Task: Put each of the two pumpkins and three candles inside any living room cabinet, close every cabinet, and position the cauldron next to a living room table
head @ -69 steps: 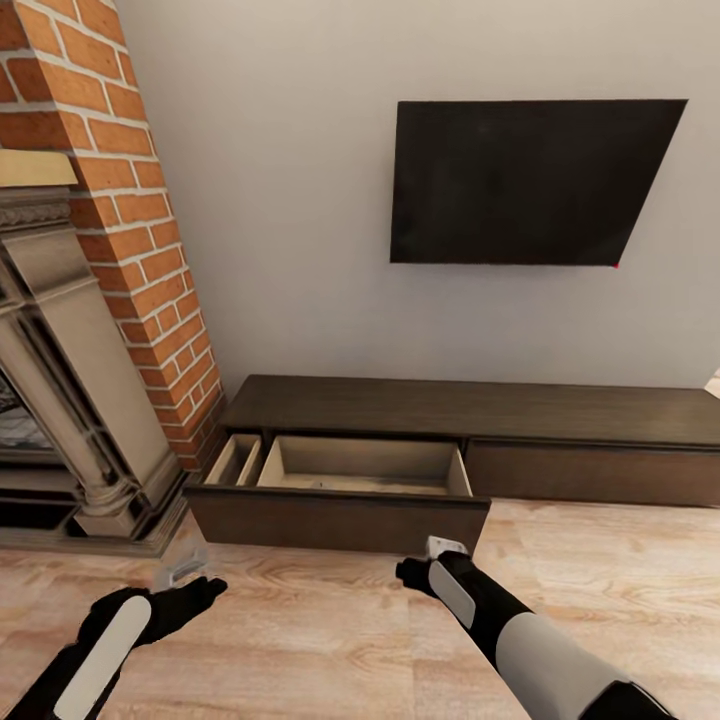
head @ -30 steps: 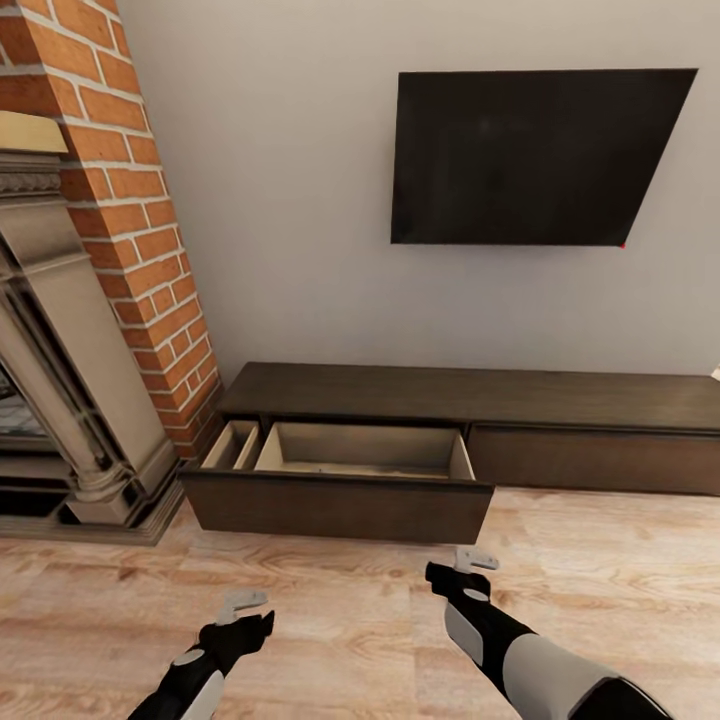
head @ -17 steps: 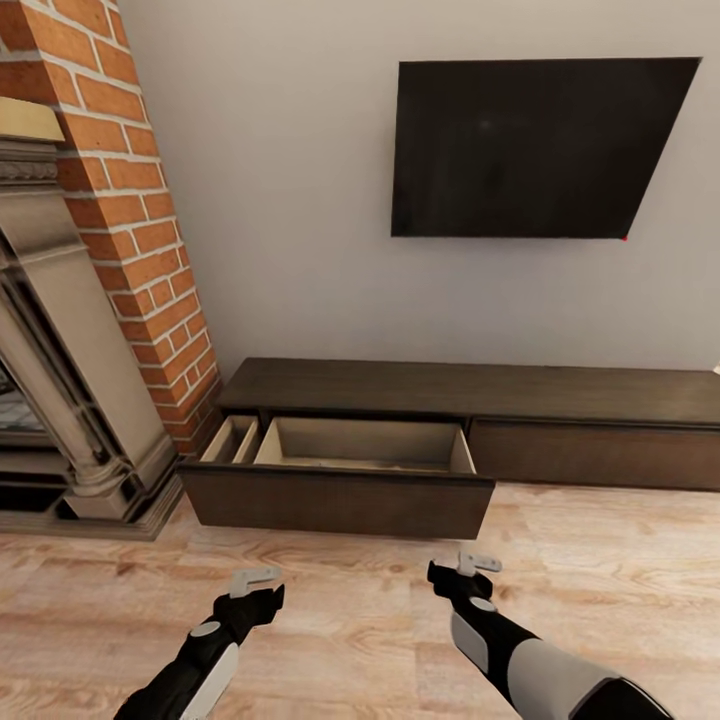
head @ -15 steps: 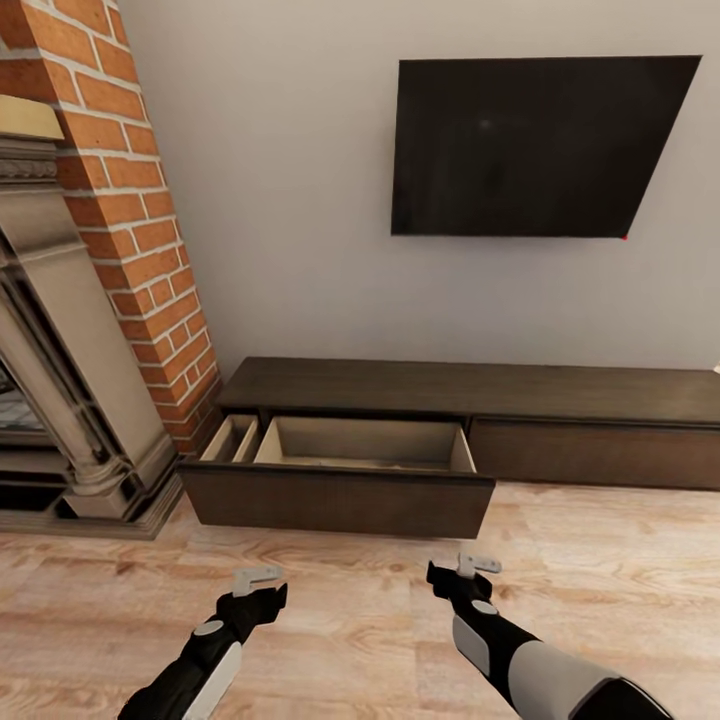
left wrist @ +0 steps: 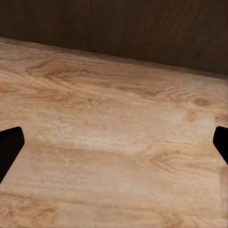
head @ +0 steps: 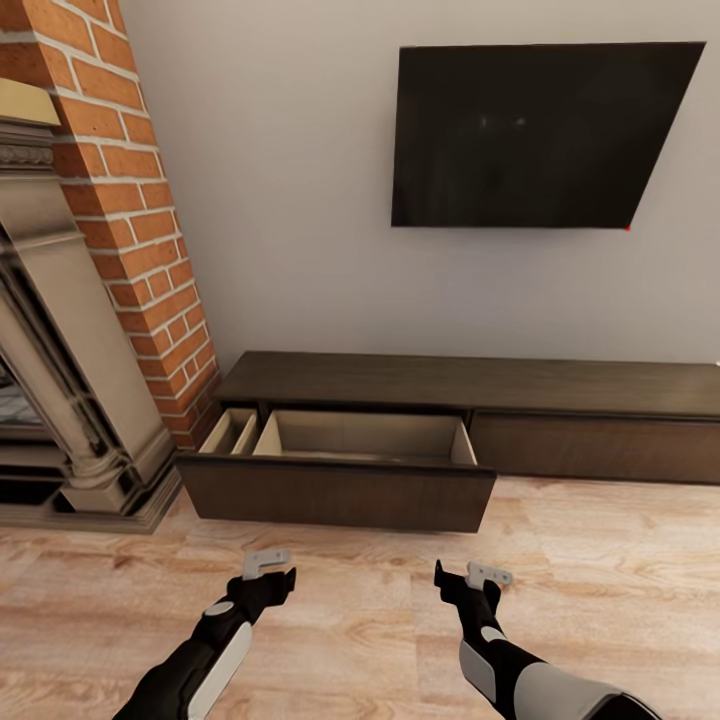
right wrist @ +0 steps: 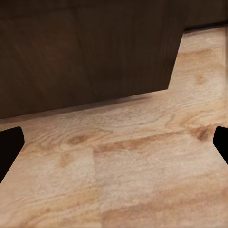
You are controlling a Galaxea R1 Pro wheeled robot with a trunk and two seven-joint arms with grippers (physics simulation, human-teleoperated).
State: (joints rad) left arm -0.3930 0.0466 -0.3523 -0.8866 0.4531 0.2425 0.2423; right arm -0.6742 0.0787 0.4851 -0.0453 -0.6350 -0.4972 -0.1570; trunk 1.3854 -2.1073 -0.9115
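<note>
Nearest, both arms run off the bottom edge of the head view, so only forearms and wrists show. The left hand (head: 268, 562) and the right hand (head: 487, 575) reach forward, low over the plank floor (head: 360, 610), level with each other and well apart. Each holds nothing; in the wrist views the dark fingertips (left wrist: 9, 147) sit at opposite edges, with bare floor between them, so both hands are spread wide.

Just beyond the hands stands the cabinet (head: 470, 385), a long low dark unit against the wall. Its left drawer (head: 340, 488) is pulled out toward the hands, its front near them but not touching. The pale inside looks bare, though the drawer front hides the near part of the bottom. A narrow side compartment (head: 230, 432) shows at the drawer's left. The cabinet's right section is closed, and its far end is cut off by the frame edge.

To the left rises the brick fireplace (head: 130, 220), partly cropped. Above the cabinet, a black TV (head: 540, 135) hangs on the wall.
</note>
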